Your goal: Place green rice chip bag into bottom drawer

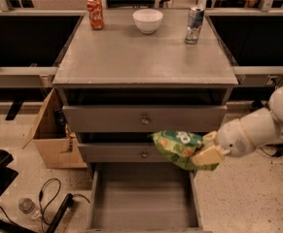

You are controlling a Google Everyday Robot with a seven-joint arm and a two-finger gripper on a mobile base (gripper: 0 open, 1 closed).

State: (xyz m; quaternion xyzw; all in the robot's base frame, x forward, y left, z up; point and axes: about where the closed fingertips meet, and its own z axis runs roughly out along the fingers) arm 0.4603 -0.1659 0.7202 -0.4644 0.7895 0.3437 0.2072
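One gripper [205, 152] is clamped on the one green rice chip bag [177, 147], held in the air at the front of the cabinet [146, 62], above its open bottom drawer [143, 198], the lowest of three. On the cabinet's top stand one red can [95, 13], one silver can [195, 24] and one bowl [148, 20].

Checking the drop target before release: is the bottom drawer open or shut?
Open: the bottom drawer is pulled out, its grey floor showing. The gripper holds the green rice chip bag above its right side.
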